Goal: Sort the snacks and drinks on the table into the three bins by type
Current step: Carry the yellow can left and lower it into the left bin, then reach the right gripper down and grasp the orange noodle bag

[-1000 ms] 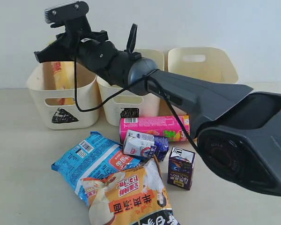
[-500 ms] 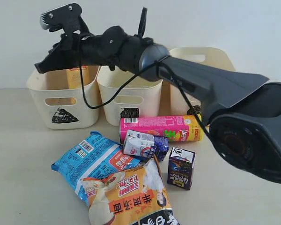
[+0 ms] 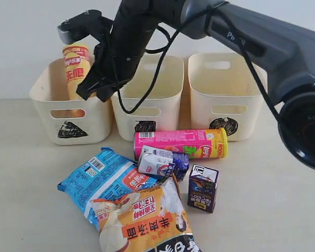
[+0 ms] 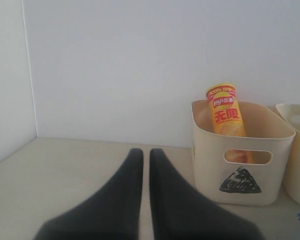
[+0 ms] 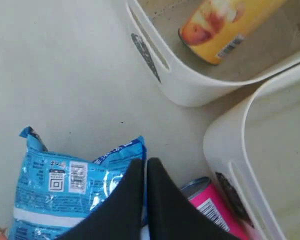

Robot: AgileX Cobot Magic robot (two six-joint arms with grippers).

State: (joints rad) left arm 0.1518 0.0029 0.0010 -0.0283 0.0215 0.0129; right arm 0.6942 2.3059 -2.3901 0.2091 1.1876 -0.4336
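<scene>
The yellow-red chip tube stands in the triangle bin, also seen as tube in bin and tube in bin. My right gripper hangs shut and empty just in front of that bin; its shut jaws hover above the blue bag and pink-yellow tube. On the table lie the pink-yellow tube, white-blue carton, dark carton, blue bag and orange-white bag. My left gripper is shut, held up well to the left of the triangle bin.
The square bin and circle bin stand to the right of the triangle bin, both showing nothing inside. A white wall runs behind the bins. The right arm's dark links cross above the bins from the right.
The right arm has swung from lying level over the triangle bin to pointing down in front of it. The yellow-red tube now stands upright in that bin, free of the gripper.
</scene>
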